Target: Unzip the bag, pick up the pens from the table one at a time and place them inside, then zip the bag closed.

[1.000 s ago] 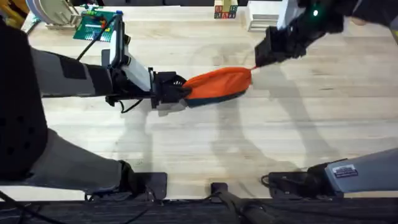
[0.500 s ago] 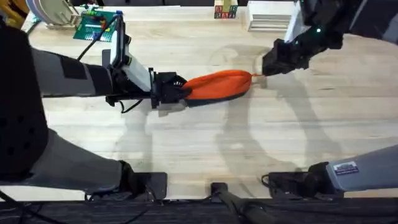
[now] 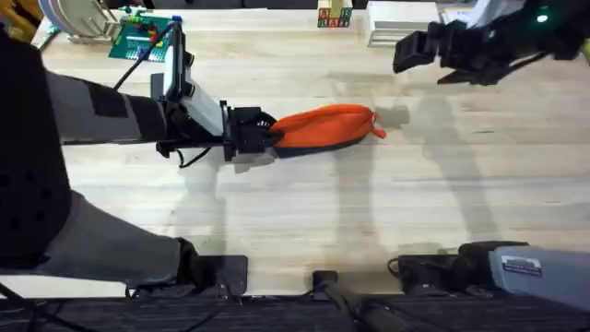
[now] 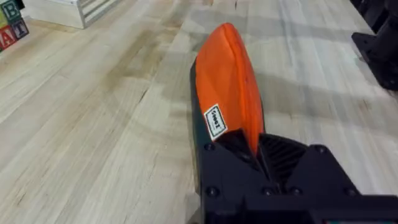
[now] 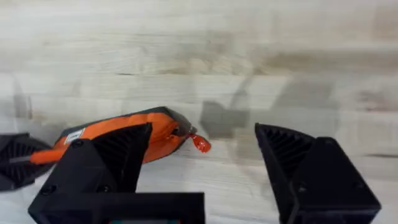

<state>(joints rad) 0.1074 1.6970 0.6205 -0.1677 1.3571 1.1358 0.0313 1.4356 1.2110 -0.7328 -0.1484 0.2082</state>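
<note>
The bag in my left gripper is bright orange on top with a dark, nearly black underside showing along its lower edge; a small white label with dark lettering sits on its side, and its pull tab is a glossy orange-red. My fingers are matte black with a fine ribbed pattern on their inner faces. My right gripper is black too, with a green light glowing on the arm behind it. The table is pale blond wood with soft grey-brown grain streaks running along the planks, darkened by grey shadows
</note>
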